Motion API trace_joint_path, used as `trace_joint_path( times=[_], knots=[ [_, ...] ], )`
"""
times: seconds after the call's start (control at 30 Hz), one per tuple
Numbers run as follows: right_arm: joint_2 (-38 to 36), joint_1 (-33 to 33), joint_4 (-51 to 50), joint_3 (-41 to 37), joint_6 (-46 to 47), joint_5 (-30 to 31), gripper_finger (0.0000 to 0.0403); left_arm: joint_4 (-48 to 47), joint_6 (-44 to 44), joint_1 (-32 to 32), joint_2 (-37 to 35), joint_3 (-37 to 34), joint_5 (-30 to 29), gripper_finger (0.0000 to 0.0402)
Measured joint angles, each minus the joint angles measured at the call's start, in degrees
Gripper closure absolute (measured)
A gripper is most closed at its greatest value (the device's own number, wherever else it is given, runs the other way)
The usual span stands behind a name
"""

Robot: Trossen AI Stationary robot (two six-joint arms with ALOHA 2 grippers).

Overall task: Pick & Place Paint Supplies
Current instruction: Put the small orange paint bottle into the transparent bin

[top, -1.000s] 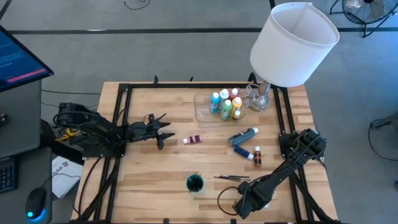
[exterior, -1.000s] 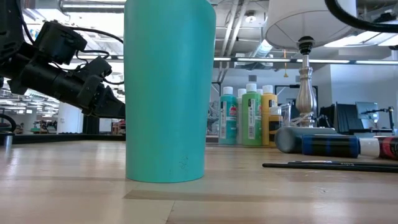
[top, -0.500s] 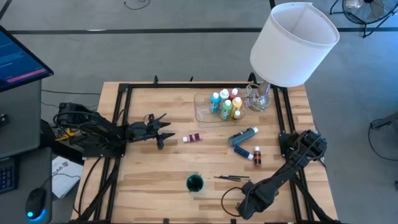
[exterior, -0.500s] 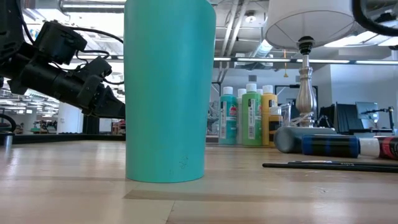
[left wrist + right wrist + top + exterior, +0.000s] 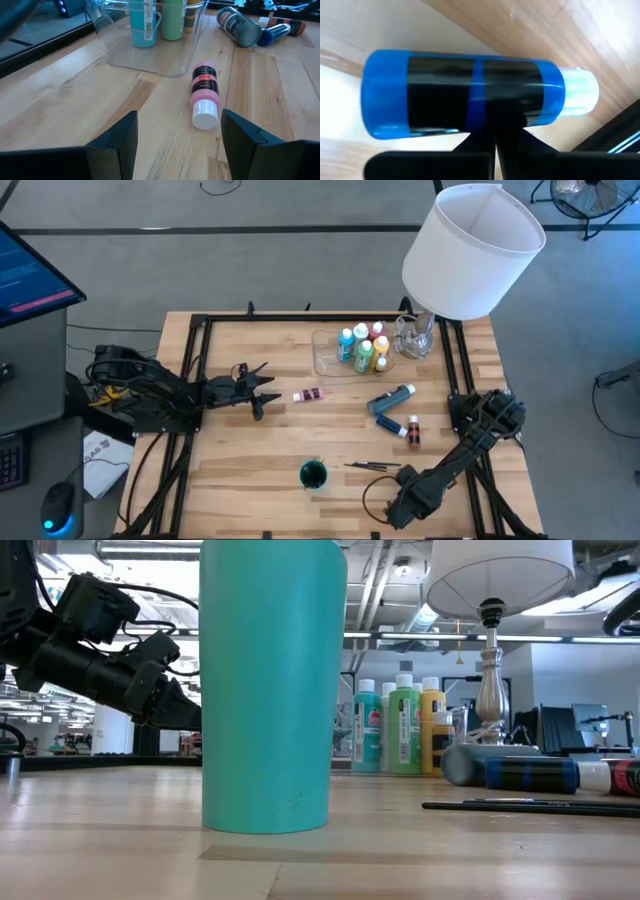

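The left gripper hovers low over the wood at about nine o'clock on the table, its two fingers spread apart with nothing between them. Just beyond it toward three o'clock lies the pink paint bottle on its side, free on the boards. Its long axis runs roughly along the nine-to-three line in the high view, white cap toward the gripper; the left wrist view shows the pink paint bottle straight ahead, cap nearest, a little off toward one finger rather than centred in the gap.

Further toward one o'clock stands the clear tray, with the upright bottles — teal, green, yellow, red among them — grouped at its far side. A glass lamp base stands beside it under the big white lampshade. At three o'clock a grey-blue tube and a small dark-banded bottle lie loose; thin brushes and a teal cup sit toward six o'clock.

The right gripper is down at five o'clock near the table's edge, fingers together, and its wrist view shows a blue bottle lying crosswise just past them.

For the pink bottle the left arm is clearly the nearer — a short reach forward, likely with a turn of the wrist so the fingers straddle the body across its length.
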Motion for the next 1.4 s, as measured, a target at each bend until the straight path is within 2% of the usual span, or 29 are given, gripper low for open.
trace_joint_path(
  times=[0.6,1.4],
  knots=[
    [-0.31,-5.02,0.21,0.28,-4.83,6.81,0.0403,0.0,0.2,0.0,0.0,-0.02,0.0,0.0215],
    [-0.24,-8.36,-0.56,0.28,-5.33,11.45,0.0403,0.02,0.22,0.0,0.0,-0.02,0.0,0.0215]
  ],
)
